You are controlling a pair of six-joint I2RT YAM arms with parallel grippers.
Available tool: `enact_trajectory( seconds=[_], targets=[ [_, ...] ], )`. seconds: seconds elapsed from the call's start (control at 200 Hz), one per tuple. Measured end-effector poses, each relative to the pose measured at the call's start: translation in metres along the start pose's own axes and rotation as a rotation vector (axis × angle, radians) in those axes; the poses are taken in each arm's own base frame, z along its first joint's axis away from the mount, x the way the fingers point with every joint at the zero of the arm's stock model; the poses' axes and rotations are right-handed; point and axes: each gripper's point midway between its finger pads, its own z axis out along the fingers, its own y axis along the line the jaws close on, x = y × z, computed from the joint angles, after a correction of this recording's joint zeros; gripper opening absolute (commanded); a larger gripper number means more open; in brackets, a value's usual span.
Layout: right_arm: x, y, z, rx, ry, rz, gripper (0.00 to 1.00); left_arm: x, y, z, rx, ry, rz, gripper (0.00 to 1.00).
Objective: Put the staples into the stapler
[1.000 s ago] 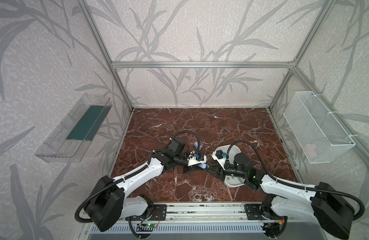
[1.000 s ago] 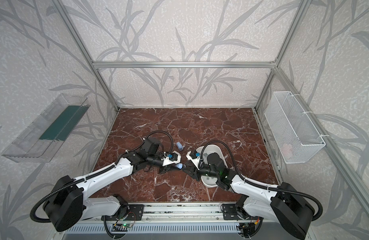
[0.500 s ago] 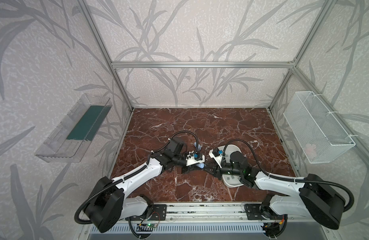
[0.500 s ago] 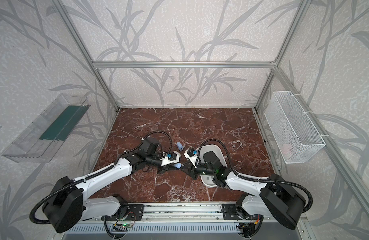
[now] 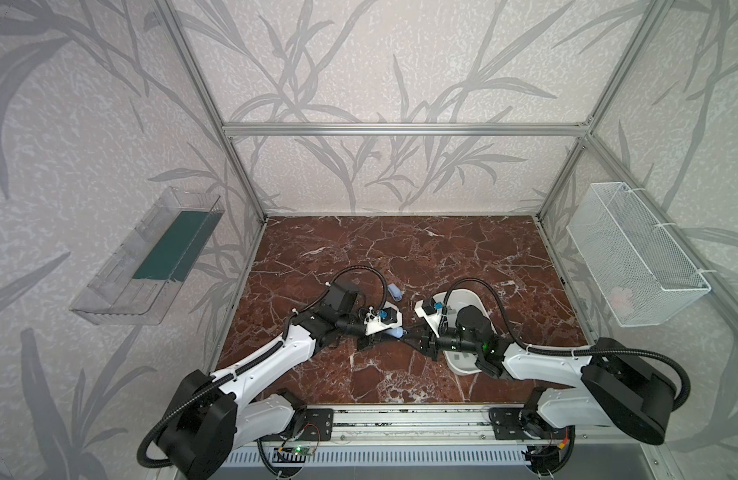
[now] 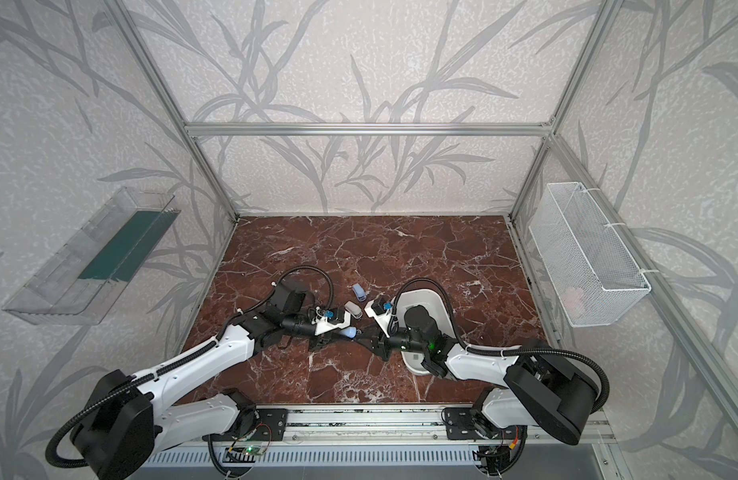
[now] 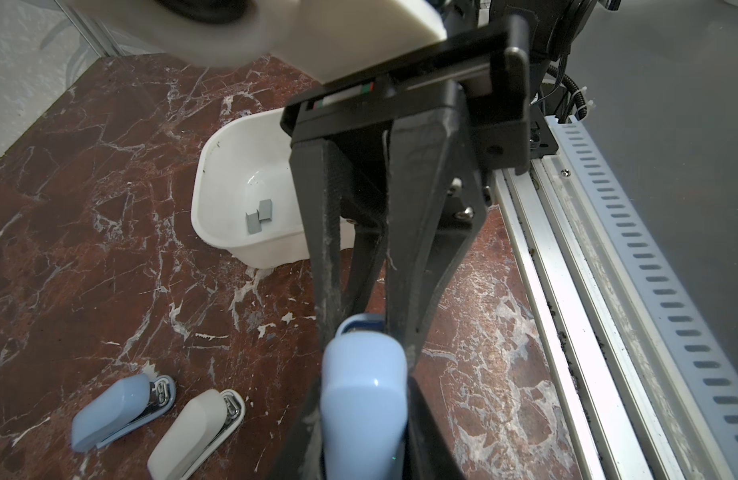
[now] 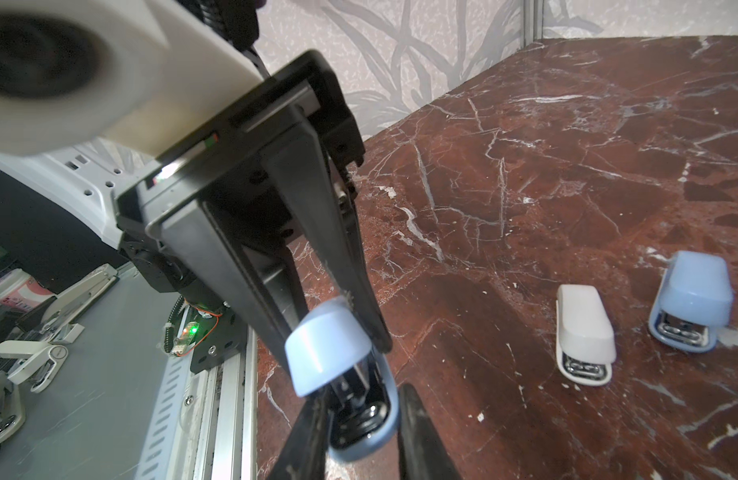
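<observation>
- In both top views, left gripper point(image 5: 390, 336) and right gripper point(image 5: 409, 338) meet near the veined marble desk's point(image 5: 400, 249) front edge, beside a rounded white tub point(image 5: 463, 298).
- Left wrist: both grippers clamp the glossy pale-blue stapler point(image 7: 363, 395); flat grey staples point(image 7: 254, 222) lie in the tub.
- Right wrist: the stapler's cap tilts up off its metal-lined base.

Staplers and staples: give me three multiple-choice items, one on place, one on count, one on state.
1. The staples lie in: A the white tray; B a glass jar; C a cardboard box.
2. Staplers lying free on the table: A one; B two; C four.
3. The gripped stapler is: A shut flat; B hinged open; C lying in the tray.
Key: 1 A, grey strips on the tray floor; 2 B, a blue stapler beside a white stapler; 3 B, its cap is lifted off the base.
</observation>
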Motion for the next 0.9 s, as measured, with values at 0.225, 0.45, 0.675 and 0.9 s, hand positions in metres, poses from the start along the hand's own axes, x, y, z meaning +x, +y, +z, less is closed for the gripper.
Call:
enact_trajectory(
  seconds=[0.225, 0.45, 0.675, 0.9],
  targets=[
    [0.026, -0.014, 0.001, 0.049, 0.031, 0.061, 0.0, -0.003, 0.002, -0.01, -0.007, -0.079, -0.012, 0.0],
    [0.062, -0.043, -0.009, 0.198, 0.126, 0.13, 0.0, -0.041, 0.003, -0.029, -0.001, -0.239, 0.087, 0.0],
    [0.059, -0.045, -0.018, 0.24, 0.13, 0.148, 0.08, -0.041, 0.003, -0.025, 0.024, -0.261, 0.085, 0.0],
    [0.004, -0.019, -0.031, 0.182, -0.014, 0.172, 0.25, -0.03, 0.008, -0.017, 0.025, -0.235, 0.052, 0.0]
  ],
)
